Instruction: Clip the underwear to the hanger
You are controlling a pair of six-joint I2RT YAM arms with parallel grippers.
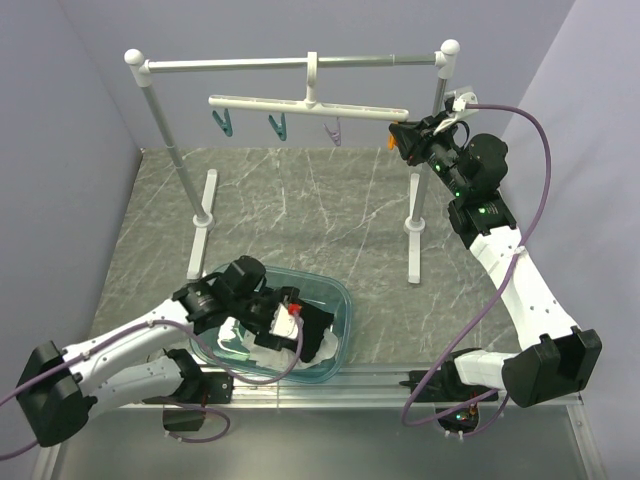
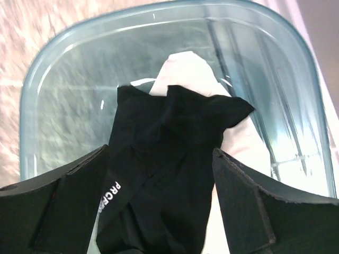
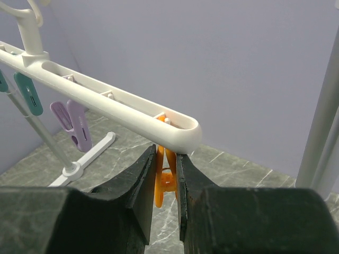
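The black underwear (image 2: 175, 132) lies on a white cloth (image 2: 185, 69) inside a translucent blue tub (image 2: 32, 90). My left gripper (image 2: 159, 153) is above the underwear. Its fingers stand wide apart. The white hanger (image 1: 300, 102) hangs from the rack's top bar and carries two teal pegs (image 1: 222, 124), a purple peg (image 1: 335, 131) and an orange peg (image 1: 388, 142). My right gripper (image 3: 167, 151) is under the hanger's right end (image 3: 180, 132), shut on the orange peg (image 3: 165, 180). Its fingers press the peg's two arms.
The tall rack (image 1: 165, 140) with ball-capped posts stands across the back of the marble table, and its white feet (image 1: 205, 215) reach forward. The right post (image 3: 320, 121) is close to my right gripper. The tub sits at the near edge between the arm bases.
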